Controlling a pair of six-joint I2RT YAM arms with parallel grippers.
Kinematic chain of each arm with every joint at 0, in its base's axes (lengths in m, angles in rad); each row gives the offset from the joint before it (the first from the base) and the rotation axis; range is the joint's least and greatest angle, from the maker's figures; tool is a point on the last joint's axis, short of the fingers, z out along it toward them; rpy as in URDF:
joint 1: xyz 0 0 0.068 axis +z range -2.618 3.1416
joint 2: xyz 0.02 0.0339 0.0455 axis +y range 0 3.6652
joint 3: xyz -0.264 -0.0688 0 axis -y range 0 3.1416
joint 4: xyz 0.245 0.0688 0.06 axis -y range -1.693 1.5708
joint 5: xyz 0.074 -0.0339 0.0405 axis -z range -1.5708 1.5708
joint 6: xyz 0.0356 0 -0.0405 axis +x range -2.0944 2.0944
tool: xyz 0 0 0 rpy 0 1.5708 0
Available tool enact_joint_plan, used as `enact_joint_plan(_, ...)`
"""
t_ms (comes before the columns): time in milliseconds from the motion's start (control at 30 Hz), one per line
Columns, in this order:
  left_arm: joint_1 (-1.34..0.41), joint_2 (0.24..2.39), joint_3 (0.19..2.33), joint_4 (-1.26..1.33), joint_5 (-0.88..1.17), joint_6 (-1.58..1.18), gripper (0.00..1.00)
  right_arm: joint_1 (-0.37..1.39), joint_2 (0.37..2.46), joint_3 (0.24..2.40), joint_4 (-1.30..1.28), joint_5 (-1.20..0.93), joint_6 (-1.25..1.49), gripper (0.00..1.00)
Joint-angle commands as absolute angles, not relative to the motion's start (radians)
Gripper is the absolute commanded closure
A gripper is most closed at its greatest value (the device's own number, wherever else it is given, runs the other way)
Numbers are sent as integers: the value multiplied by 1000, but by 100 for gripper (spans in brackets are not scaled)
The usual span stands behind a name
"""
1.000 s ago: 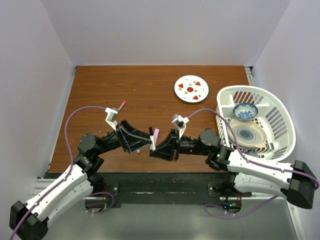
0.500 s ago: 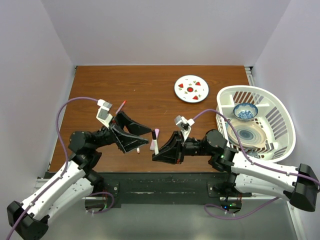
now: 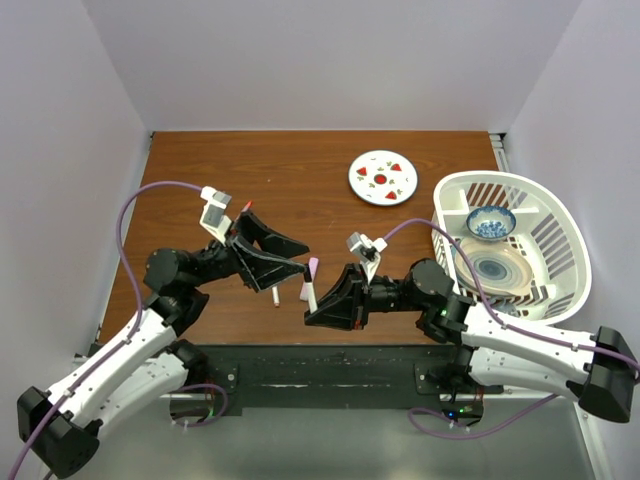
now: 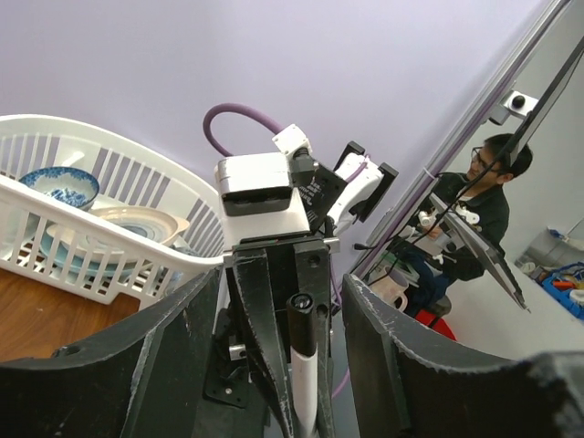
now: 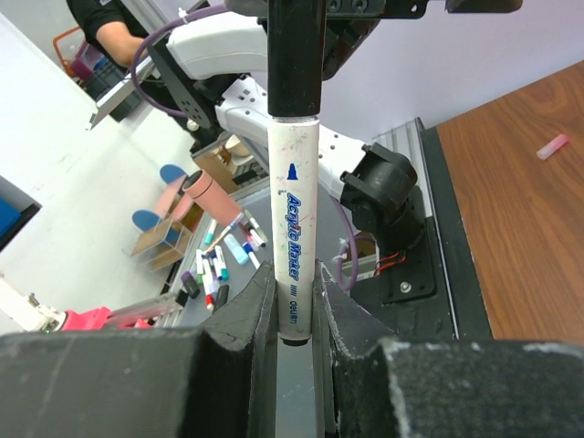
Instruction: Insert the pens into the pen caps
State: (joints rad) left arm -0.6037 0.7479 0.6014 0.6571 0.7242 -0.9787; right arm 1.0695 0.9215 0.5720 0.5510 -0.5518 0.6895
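right gripper [image 5: 297, 319] clamped on marker [image 5: 294, 210], low on barrel, over worktop [image 3: 200, 170] 6 o'clock edge | left gripper [image 3: 300, 258] wide, empty, at marker's 9 | loose cap [image 5: 552, 146] on wood | marker likely light, stiff, slick: grip mid-barrel, leave end free

1. The left gripper [image 3: 302, 260] now stands drawn back and up from the right gripper [image 3: 316, 298]. A gap is open between fingertips that nearly met before.
2. The pen [image 3: 311, 286] in the right fingers now stands clear of the left fingers.
3. A thin white stick [image 3: 276, 297], partly hidden before, shows just below the left fingers.
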Motion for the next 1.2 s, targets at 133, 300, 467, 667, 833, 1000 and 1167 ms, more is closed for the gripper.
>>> enact_joint_plan(133,-606,776,586,839,755,-1040,42,1068,951,592,598,-569,704,100)
enact_joint_plan(300,-606,790,546,888,775,-1066,51,1069,974,607,603,-569,709,100)
enact_joint_plan(467,-606,784,537,877,782,-1049,56,1069,985,607,611,-568,713,100)
enact_joint_plan(667,-606,778,535,844,790,-1029,63,1069,985,597,629,-565,721,100)
enact_joint_plan(833,-604,776,525,850,784,-1035,80,1069,980,600,634,-566,724,100)
enact_joint_plan(1000,-606,785,480,1018,798,-1124,100,1069,976,603,682,-565,744,100)
enact_joint_plan(1167,-609,837,374,1412,790,-1385,100,1069,1012,603,934,-561,845,100)
